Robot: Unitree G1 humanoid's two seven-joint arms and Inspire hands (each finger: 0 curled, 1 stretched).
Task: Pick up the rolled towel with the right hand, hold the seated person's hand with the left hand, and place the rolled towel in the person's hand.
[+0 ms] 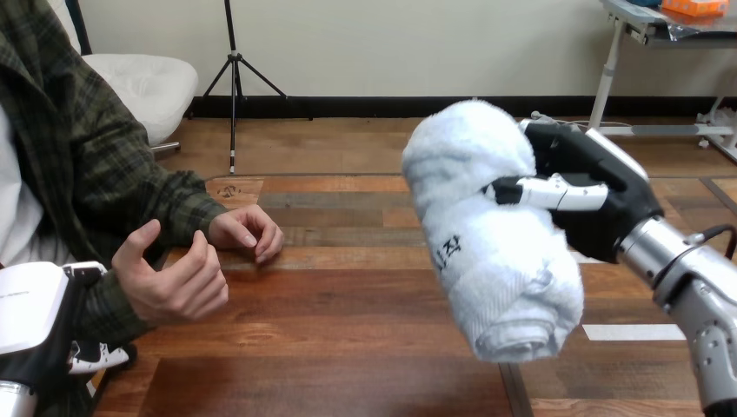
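A white rolled towel (pixel 491 239) hangs tilted in the air over the right half of the wooden table (pixel 348 304). My right hand (pixel 600 195) is shut on its upper part, thumb across the front. At the lower left, my left hand (pixel 39 317) grips the person's sleeved forearm just behind the wrist, with fingers (pixel 100 356) curled over it and the thumb under it. The person's near hand (pixel 169 278) is raised off the table, palm turned inward, fingers loosely bent. It holds nothing. The towel is well to the right of it, apart.
The person's other hand (pixel 248 230) rests on the table further back, fingers curled down. A strip of white tape (pixel 634 332) lies on the table at the right. The table's middle lies bare between the person's hands and the towel.
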